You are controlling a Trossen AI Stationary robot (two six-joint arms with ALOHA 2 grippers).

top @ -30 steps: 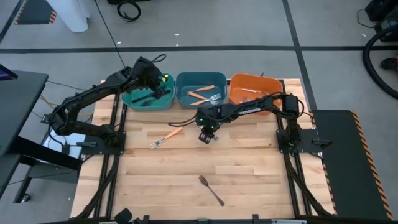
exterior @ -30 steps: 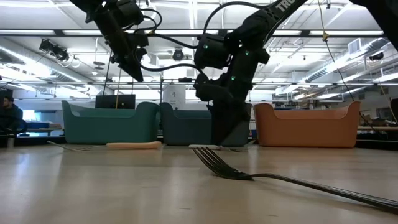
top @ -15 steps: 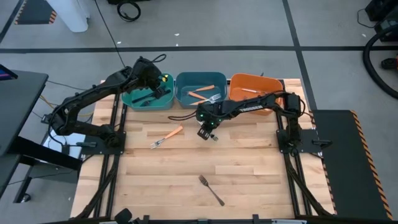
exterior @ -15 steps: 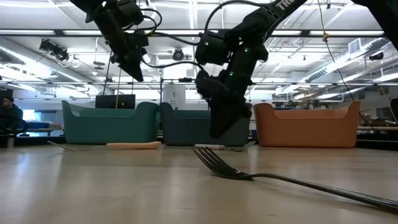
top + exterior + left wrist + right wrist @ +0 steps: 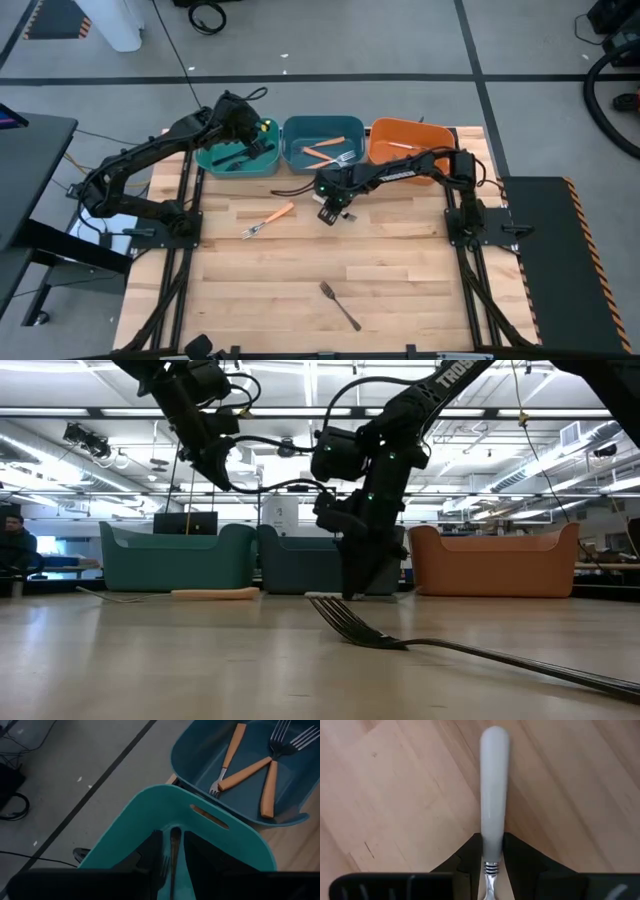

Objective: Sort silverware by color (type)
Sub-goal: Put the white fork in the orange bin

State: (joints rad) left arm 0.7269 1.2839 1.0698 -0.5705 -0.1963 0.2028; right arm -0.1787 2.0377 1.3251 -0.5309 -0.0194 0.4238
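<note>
My right gripper (image 5: 330,212) (image 5: 352,588) stands low over the table in front of the blue bin (image 5: 300,166), part open around a white-handled utensil (image 5: 494,780). My left gripper (image 5: 254,143) (image 5: 173,836) hangs above the teal bin (image 5: 214,161), its fingers a narrow gap apart. Black utensils (image 5: 175,845) lie on that bin's floor and show through the gap. An orange-handled fork (image 5: 266,220) and a silver fork (image 5: 340,305) (image 5: 400,642) lie flat on the table. Orange-handled forks (image 5: 250,767) lie in the blue bin. My right gripper has the utensil between its two part-open fingers (image 5: 470,854) at the neck end of the white handle (image 5: 492,851), just beyond the ribbed metal collar. It comes from above, pointing down. The handle runs out past the fingertips along the wood and rests there.
Three bins stand in a row along the far edge: teal, blue and an orange bin (image 5: 385,157) holding a white-handled piece (image 5: 400,146). The table's middle and near part hold only the two loose forks and the white-handled utensil. Arm bases stand at the left and right edges.
My right gripper has stayed low in front of the blue bin, tipping its wrist and shifting slightly toward the table's left and far edge as it comes down over the white-handled utensil. The left arm has kept still.
</note>
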